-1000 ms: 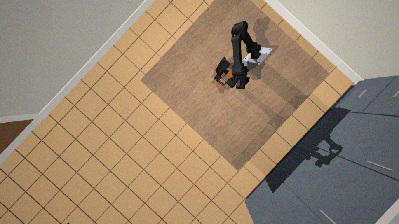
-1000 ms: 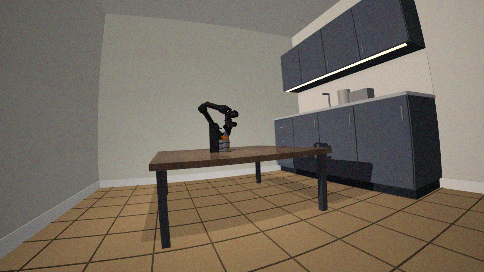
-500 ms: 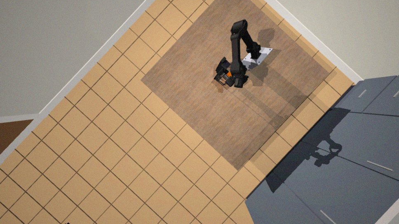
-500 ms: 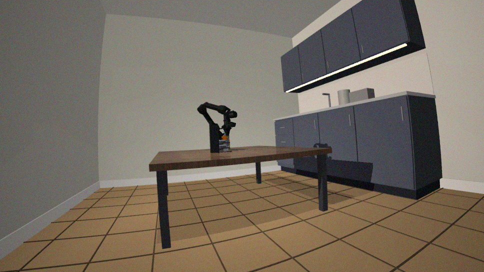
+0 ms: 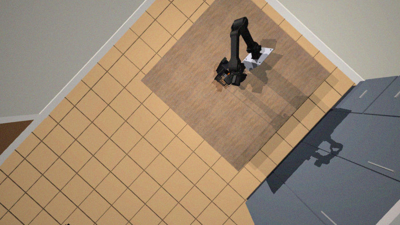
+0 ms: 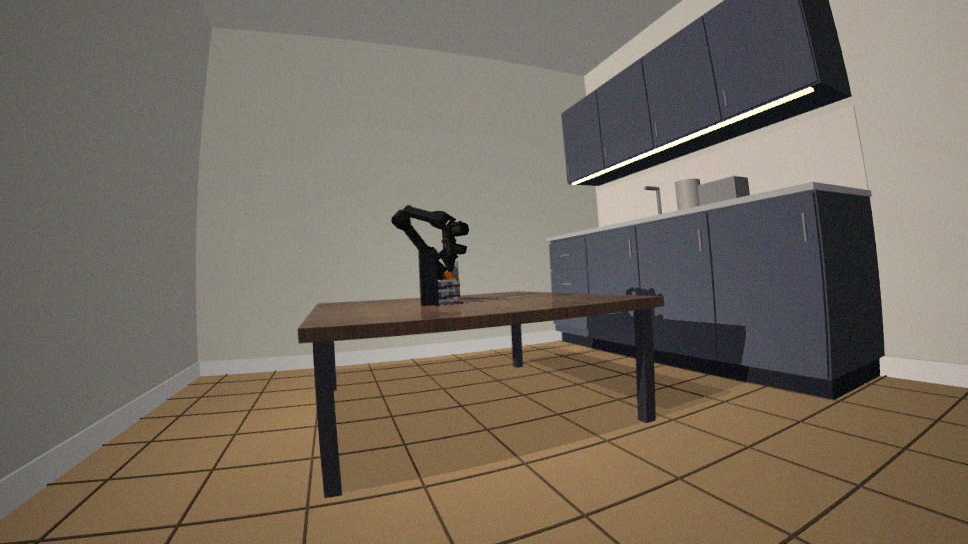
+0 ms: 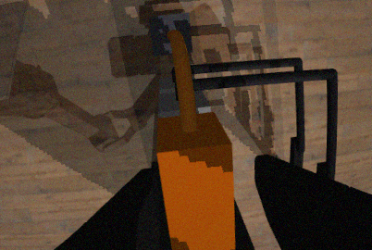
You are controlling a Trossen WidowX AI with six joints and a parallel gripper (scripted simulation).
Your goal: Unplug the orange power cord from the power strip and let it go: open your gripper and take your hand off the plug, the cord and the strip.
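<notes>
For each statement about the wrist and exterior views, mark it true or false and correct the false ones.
1. The orange plug sits between the gripper's fingers. True.
2. Both fingers press against the plug. False: a strip of table shows between the plug and the finger on the picture's right.
3. A cord leaves the plug's far end. True.
4. The arm is mounted on the kitchen counter. False: it stands on the wooden table.
</notes>
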